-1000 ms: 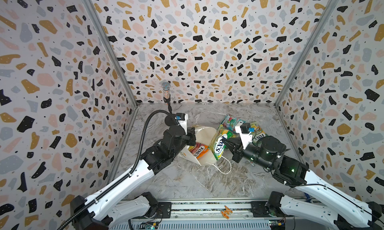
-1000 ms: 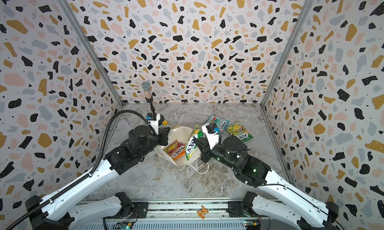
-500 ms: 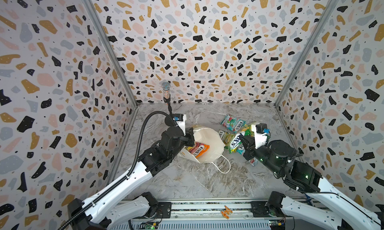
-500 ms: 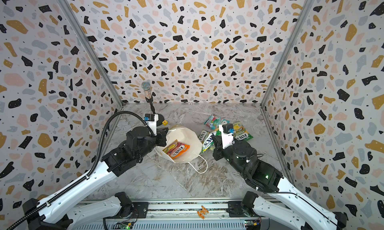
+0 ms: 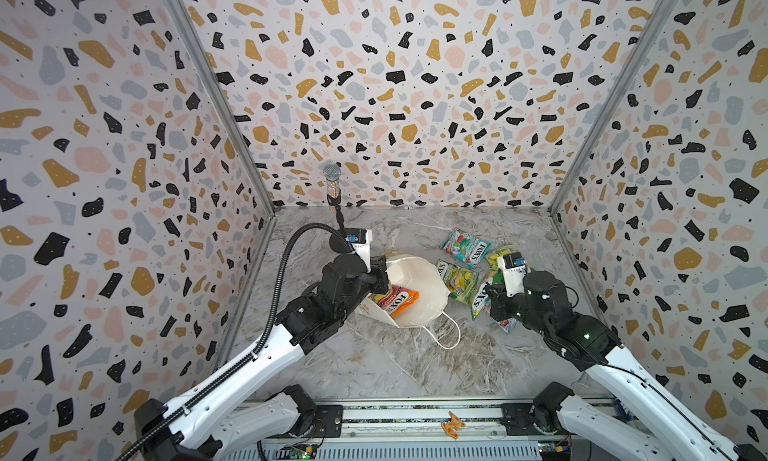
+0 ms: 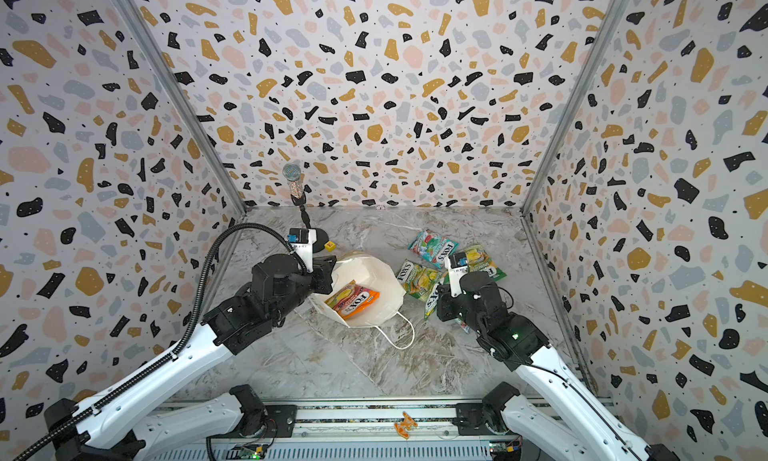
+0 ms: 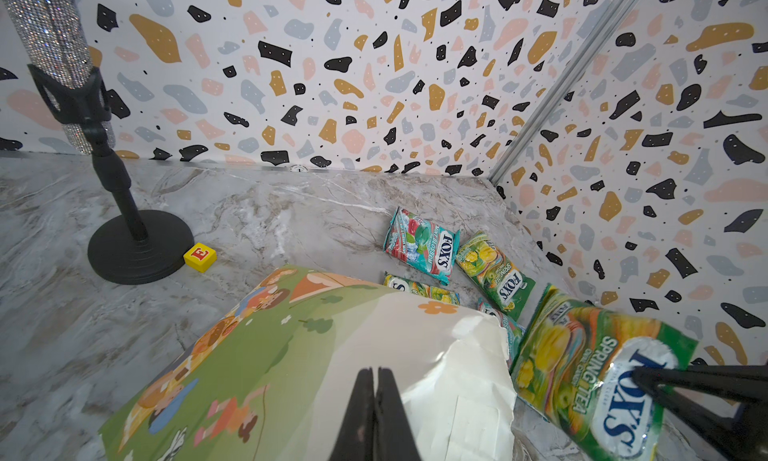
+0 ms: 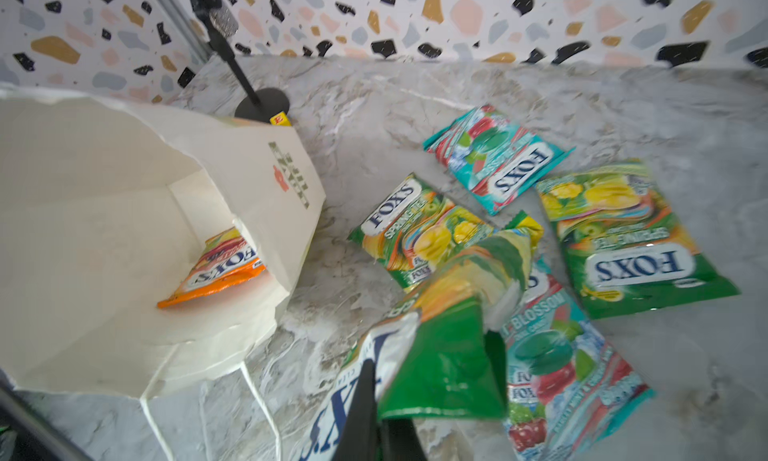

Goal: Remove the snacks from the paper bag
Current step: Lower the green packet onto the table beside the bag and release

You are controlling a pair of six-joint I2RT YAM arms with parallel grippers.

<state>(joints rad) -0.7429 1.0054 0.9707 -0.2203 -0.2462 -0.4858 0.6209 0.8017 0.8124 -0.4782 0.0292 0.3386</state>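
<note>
Green packet, pinched in the right gripper, should land flat beside the pile; left gripper, clamped on the bag, steadies it.

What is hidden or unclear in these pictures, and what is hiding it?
- Second teal packet: in both top views nearly all of it is under the right gripper and the green packet it holds.
- Orange packet: in the left wrist view the wall of the paper bag hides it.
- That green packet, right wrist view: blurred, its lower end cut off by the picture's edge.
</note>
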